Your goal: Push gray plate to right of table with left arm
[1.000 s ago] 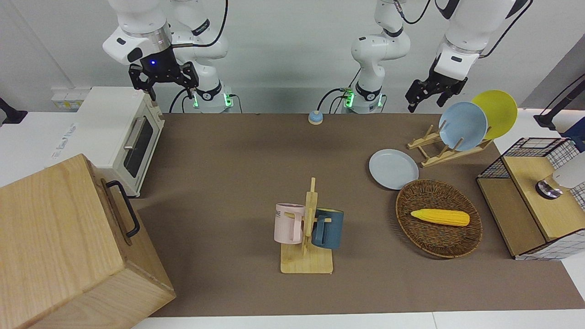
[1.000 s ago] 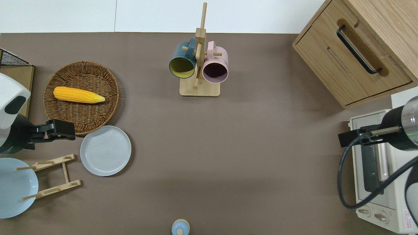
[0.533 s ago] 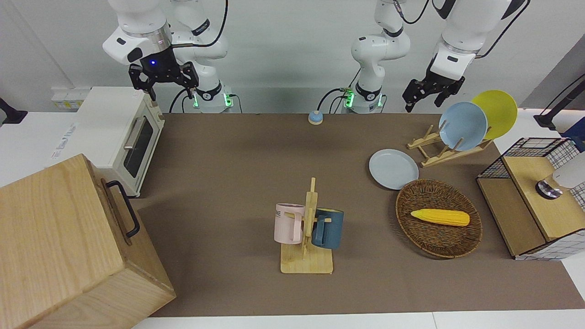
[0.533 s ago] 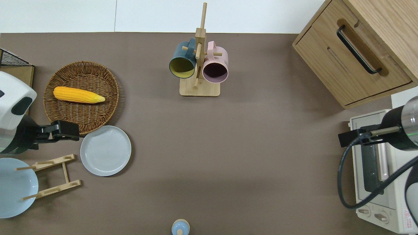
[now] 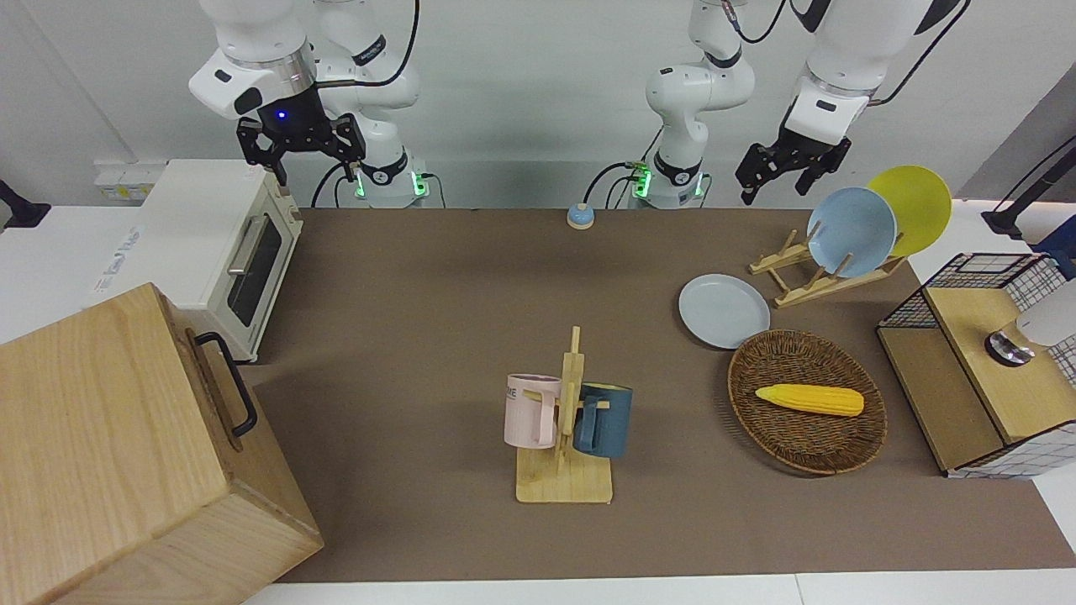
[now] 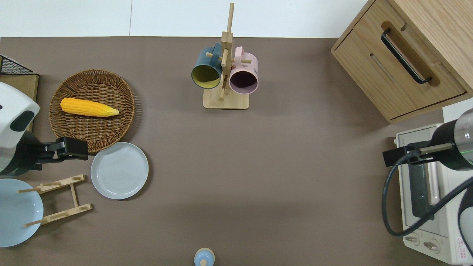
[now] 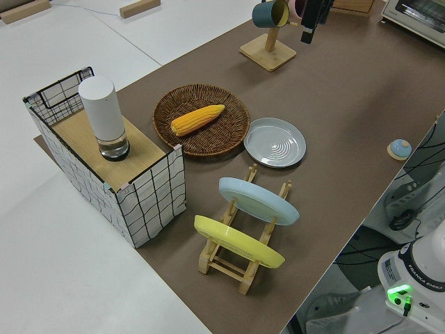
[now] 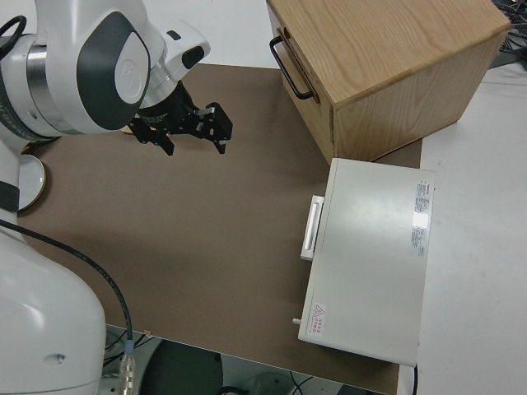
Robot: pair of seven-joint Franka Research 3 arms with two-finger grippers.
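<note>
The gray plate point(image 5: 724, 310) point(image 6: 119, 170) point(image 7: 274, 142) lies flat on the brown table point(image 5: 403, 336) point(image 6: 266, 166), close beside the near rim of a wicker basket and toward the left arm's end. My left gripper point(image 5: 775, 190) point(image 6: 83, 149) hangs open in the air. In the overhead view it is over the basket's near rim and the mat beside the plate, on the plate's left-arm side, holding nothing. My right gripper point(image 5: 300, 153) point(image 8: 195, 141) is parked, open and empty.
The wicker basket point(image 6: 122, 111) holds a corn cob point(image 6: 88, 107). A wooden dish rack point(image 5: 807, 281) carries a bluer plate point(image 5: 851, 231) and a yellow plate point(image 5: 916, 206). A mug rack point(image 6: 225, 99), wire box point(image 5: 967, 361), toaster oven point(image 5: 218, 244), wooden cabinet point(image 5: 126, 454) and small blue knob point(image 5: 580, 217) also stand here.
The left gripper has drifted slightly upward and toward the table's middle. The gray plate and the right arm have not moved.
</note>
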